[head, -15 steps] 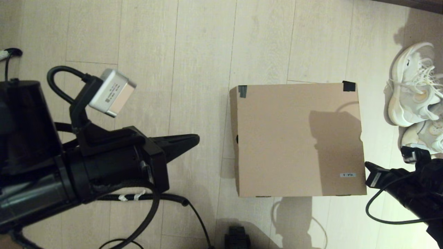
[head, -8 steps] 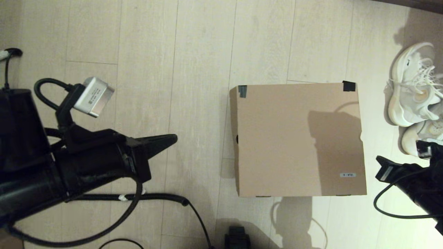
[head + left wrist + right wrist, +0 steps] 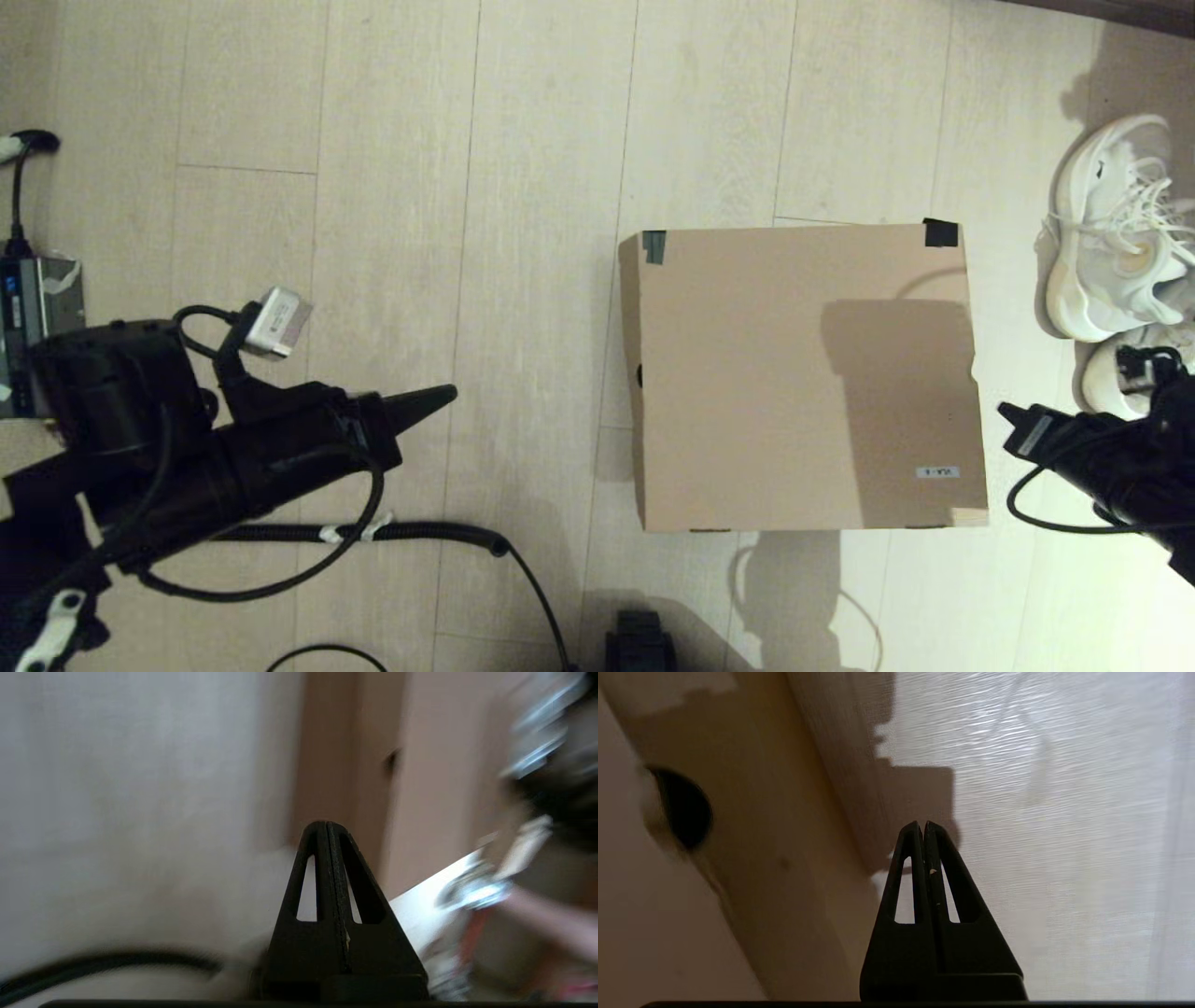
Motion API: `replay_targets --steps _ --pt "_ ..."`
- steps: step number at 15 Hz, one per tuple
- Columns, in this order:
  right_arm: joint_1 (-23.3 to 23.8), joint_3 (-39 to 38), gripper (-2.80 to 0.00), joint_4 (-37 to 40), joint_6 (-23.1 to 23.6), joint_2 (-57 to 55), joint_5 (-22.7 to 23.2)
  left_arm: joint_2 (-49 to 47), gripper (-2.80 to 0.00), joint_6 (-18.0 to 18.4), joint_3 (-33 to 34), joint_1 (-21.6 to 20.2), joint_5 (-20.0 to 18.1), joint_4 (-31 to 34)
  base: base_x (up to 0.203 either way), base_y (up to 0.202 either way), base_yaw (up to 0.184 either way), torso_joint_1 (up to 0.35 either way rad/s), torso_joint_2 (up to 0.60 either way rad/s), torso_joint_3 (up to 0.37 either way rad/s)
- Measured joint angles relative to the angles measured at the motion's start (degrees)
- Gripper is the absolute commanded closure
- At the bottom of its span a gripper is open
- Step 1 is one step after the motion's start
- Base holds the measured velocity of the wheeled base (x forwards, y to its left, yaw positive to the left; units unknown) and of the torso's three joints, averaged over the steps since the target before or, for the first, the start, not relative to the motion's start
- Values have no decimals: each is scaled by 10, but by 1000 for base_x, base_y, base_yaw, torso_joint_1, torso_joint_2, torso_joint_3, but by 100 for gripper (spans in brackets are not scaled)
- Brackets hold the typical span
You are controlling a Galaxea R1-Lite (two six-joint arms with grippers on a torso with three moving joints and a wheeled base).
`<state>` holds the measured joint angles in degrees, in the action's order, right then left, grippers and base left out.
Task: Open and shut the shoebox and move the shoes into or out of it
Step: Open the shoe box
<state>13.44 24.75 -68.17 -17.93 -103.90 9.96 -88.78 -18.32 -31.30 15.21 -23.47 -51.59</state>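
Observation:
The brown shoebox (image 3: 803, 373) stands on the floor with its lid down, black tape at the far corners and a small white label near its right front corner. Two white sneakers (image 3: 1111, 233) lie on the floor to its right, the nearer one partly hidden behind my right arm (image 3: 1102, 457). My left gripper (image 3: 446, 395) is shut and empty, well left of the box, pointing at it (image 3: 420, 788). My right gripper (image 3: 923, 826) is shut and empty, low beside the box's right side wall (image 3: 738, 858), which has a round hole (image 3: 682, 807).
A coiled black cable (image 3: 420, 534) runs over the floor under the left arm. A black part (image 3: 639, 644) sits at the near edge, in front of the box. A small device (image 3: 28, 308) lies at the far left. Bare wooden floor lies between left gripper and box.
My left arm has drawn back to the left and dropped lower, away from the box. The right arm has shifted slightly beside the box's right side. Box and shoes have not moved.

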Motion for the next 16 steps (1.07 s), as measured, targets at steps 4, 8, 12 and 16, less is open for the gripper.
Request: replay_targets --steps 4,8,12,16 --pt "72 124 0 190 -67 11 120 -67 0 -208 -1 2 -48 -161 0 0 0 0 0 0" --pt "65 146 0 221 -75 4 145 -155 0 -219 -7 30 -38 -234 0 0 0 0 0 0" --pt "41 136 0 221 -77 4 146 -256 0 -216 -29 55 -11 -333 0 0 0 0 0 0" --pt "25 117 0 221 -76 3 148 -310 0 -216 -45 81 -6 -339 0 0 0 0 0 0"
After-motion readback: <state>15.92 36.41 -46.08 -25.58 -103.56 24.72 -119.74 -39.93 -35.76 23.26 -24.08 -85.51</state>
